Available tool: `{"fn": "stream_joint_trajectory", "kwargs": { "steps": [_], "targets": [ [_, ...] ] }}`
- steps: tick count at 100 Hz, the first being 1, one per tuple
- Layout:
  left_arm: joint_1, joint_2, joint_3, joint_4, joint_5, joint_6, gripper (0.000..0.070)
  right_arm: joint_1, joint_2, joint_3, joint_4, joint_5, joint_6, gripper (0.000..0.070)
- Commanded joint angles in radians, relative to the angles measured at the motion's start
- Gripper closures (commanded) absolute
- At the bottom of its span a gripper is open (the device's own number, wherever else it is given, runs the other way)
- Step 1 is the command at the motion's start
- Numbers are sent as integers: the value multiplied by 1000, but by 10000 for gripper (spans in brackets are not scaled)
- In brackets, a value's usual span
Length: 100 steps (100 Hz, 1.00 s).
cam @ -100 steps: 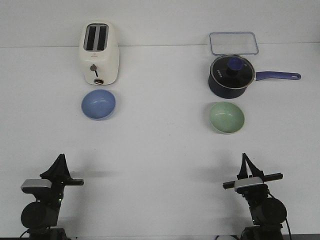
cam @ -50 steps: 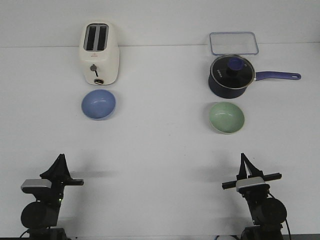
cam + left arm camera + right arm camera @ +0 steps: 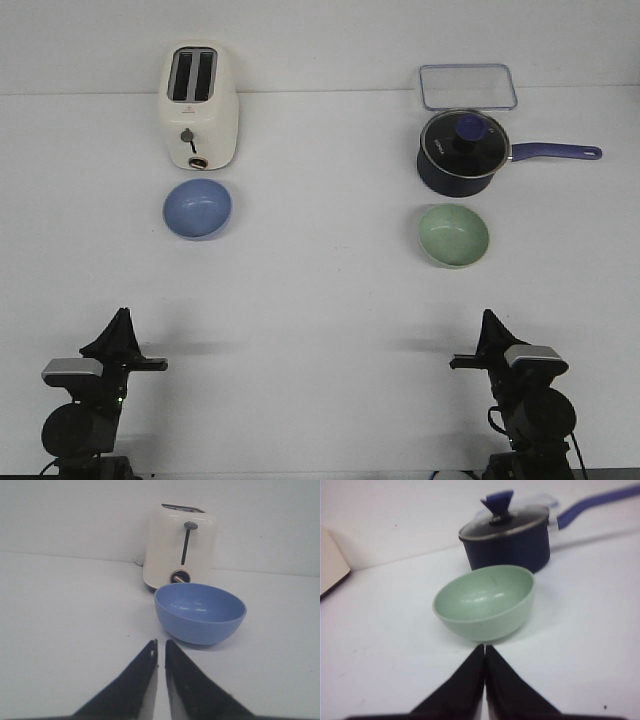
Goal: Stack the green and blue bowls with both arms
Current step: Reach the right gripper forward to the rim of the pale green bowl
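Observation:
The blue bowl (image 3: 197,209) sits upright on the white table at the left, just in front of the toaster; it also shows in the left wrist view (image 3: 200,613). The green bowl (image 3: 453,235) sits upright at the right, in front of the saucepan; it also shows in the right wrist view (image 3: 485,601). My left gripper (image 3: 122,314) (image 3: 160,642) is shut and empty near the table's front edge, well short of the blue bowl. My right gripper (image 3: 487,316) (image 3: 484,646) is shut and empty, well short of the green bowl.
A cream toaster (image 3: 198,106) stands at the back left. A dark navy saucepan (image 3: 462,152) with a glass lid and long handle stands behind the green bowl. A clear rectangular lid (image 3: 467,86) lies behind it.
The right wrist has turned; its fingers stay shut. The left arm and both bowls have not moved.

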Motion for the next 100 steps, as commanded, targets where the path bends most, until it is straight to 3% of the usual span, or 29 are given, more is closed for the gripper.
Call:
{"fn": "stream_joint_trajectory", "kwargs": {
  "steps": [1, 15, 20, 29, 40, 47, 64, 100],
  "targets": [
    [2, -1, -18, 11, 1, -1, 685, 0, 49, 50, 9, 0, 55, 700],
    [2, -1, -18, 11, 1, -1, 685, 0, 231, 166, -6, 0, 48, 697],
    [2, -1, -18, 11, 1, -1, 685, 0, 308, 217, -16, 0, 34, 668],
    [2, -1, -18, 11, 1, -1, 685, 0, 448, 319, -35, -2, 5, 541],
    [2, -1, -18, 11, 1, -1, 685, -3, 634, 456, -68, -1, -6, 285],
    [2, -1, -18, 11, 1, -1, 685, -13, 741, 533, -98, -3, -6, 221],
    [2, -1, -18, 11, 1, -1, 685, -48, 1011, 717, -192, -7, -57, 214],
    [2, -1, -18, 11, 1, -1, 685, -140, 1460, 952, -245, -2, -138, 221]
  ]
}}
